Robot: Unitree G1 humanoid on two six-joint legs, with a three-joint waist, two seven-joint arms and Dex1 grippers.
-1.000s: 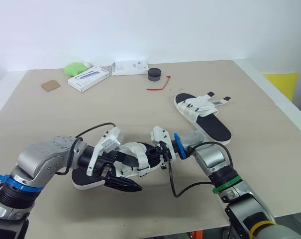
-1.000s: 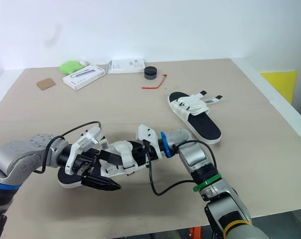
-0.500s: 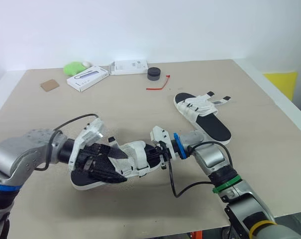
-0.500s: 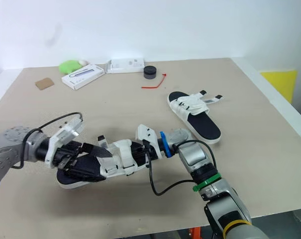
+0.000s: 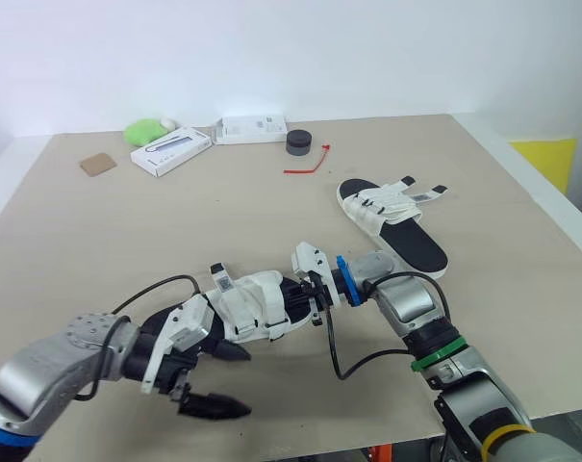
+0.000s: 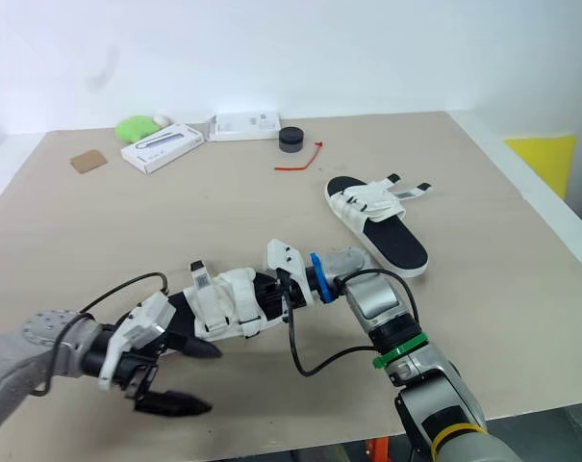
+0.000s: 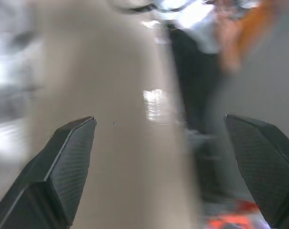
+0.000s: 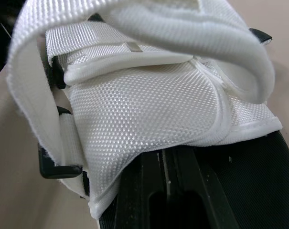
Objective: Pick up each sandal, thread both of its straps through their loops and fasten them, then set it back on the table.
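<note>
Left gripper [image 5: 249,382] hovers, fingers spread, beside the near sandal [image 5: 257,306], whose straps look loosely folded rather than fastened; the far sandal [image 5: 411,245] looks undone.

Both eye views look forward and down from the head over the table [image 5: 483,192], well back, and share the whole top with the nearer sandal [image 5: 257,306] and the farther sandal [image 6: 377,226], slightly offset sideways. The left wrist view looks along the left gripper [image 5: 249,383], its fingers [image 7: 63,167] spread wide, low over the tabletop. The right wrist view presses close against the nearer sandal's white straps [image 8: 149,109]
</note>
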